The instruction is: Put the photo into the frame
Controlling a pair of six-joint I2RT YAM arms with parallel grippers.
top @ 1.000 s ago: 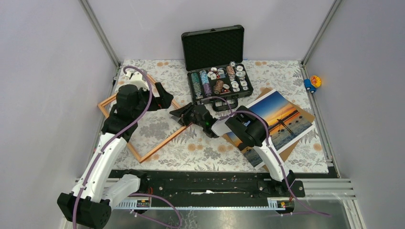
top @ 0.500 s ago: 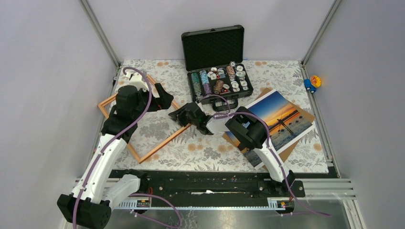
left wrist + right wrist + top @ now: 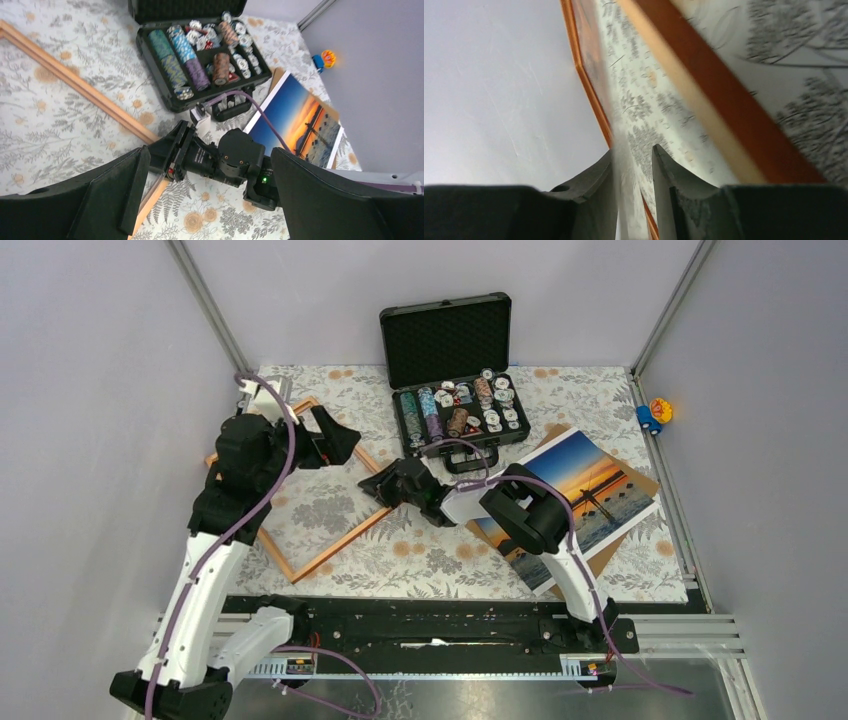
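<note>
Right hand [image 3: 368, 483] at frame [image 3: 335, 543] corner

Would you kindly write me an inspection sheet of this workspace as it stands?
Surface: floral tablecloth, flat.
Job's things: frame lies on the cloth, left; photo lies face up on the brown backing board, right, outside the frame.
Clutter: open black case of poker chips at the back; small toy at the right edge.
Grippers: left gripper open, over the frame's far rail; right gripper at the frame's right corner, jaws narrowly apart, grip unclear.
Cables: purple cable along each arm.
Surroundings: grey walls on three sides.
</note>
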